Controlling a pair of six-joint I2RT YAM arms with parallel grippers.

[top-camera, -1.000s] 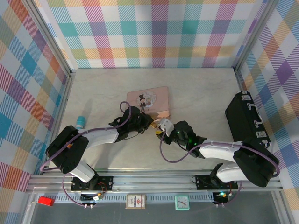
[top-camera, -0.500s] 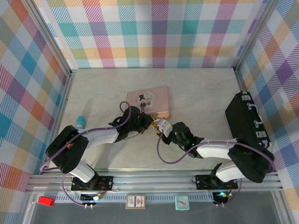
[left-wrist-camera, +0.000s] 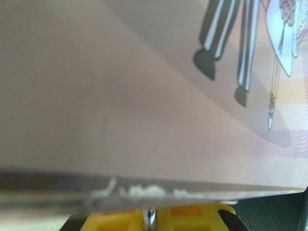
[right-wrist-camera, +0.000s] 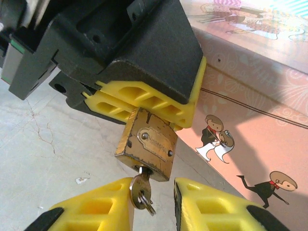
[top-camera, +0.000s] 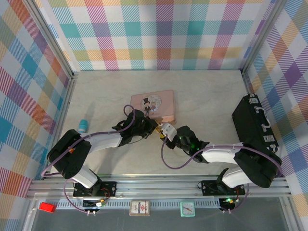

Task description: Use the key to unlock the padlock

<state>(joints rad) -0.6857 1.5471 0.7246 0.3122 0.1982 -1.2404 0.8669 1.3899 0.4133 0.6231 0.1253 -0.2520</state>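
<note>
The brass padlock point(right-wrist-camera: 147, 150) hangs from the yellow fingers point(right-wrist-camera: 144, 98) of my left gripper point(top-camera: 154, 129), which is shut on its top. In the left wrist view a thin silvery shackle point(left-wrist-camera: 150, 220) sits pinched between those fingers point(left-wrist-camera: 192, 214). The small silvery key point(right-wrist-camera: 140, 191) is stuck in the keyhole at the padlock's underside and hangs down. My right gripper point(right-wrist-camera: 153, 188) is open around the key, whose head rests against the left finger point(right-wrist-camera: 96, 211); the right finger point(right-wrist-camera: 207, 207) stands apart from it. All this is just in front of the pink tin box point(top-camera: 154, 103).
A black case point(top-camera: 255, 127) lies at the right wall. A small teal object point(top-camera: 83, 125) stands at the left. The pink box's side point(right-wrist-camera: 250, 96) is right behind the padlock, and its lid point(left-wrist-camera: 144, 96) is very close to the left wrist camera.
My right gripper has edged a little left, closer to the padlock. The left arm and the padlock have stayed put.
</note>
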